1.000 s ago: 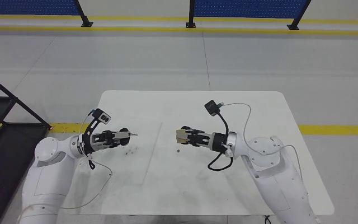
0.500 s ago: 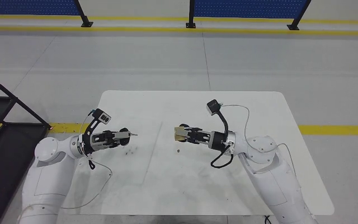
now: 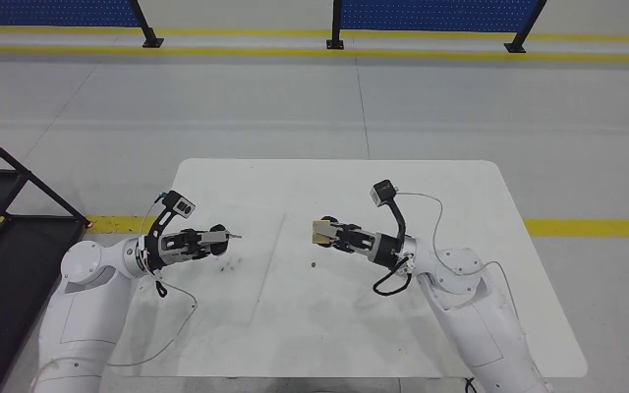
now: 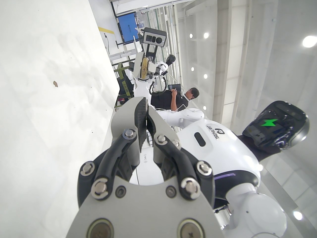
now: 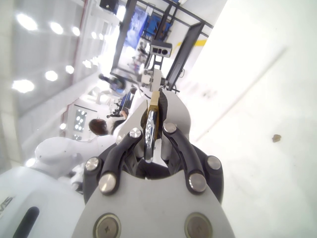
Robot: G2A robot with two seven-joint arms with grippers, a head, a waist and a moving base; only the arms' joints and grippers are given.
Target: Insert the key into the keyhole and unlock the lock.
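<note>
I have the left gripper (image 3: 222, 237) with its fingers (image 4: 123, 121) pressed together on the key (image 3: 232, 236), whose thin tip pokes out just past them. The right gripper (image 3: 326, 234) is clamped on the lock (image 5: 154, 102), with the shackle (image 5: 149, 134) lying back between the fingers toward the wrist. Both forearms reach low over the bench (image 3: 295, 324), fingertips facing each other, well apart.

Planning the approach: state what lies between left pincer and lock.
From left pincer to lock: bare table with a faint line, top view.

Industrial hall: yellow floor lines (image 3: 246, 51), blue barriers (image 3: 432, 12).
</note>
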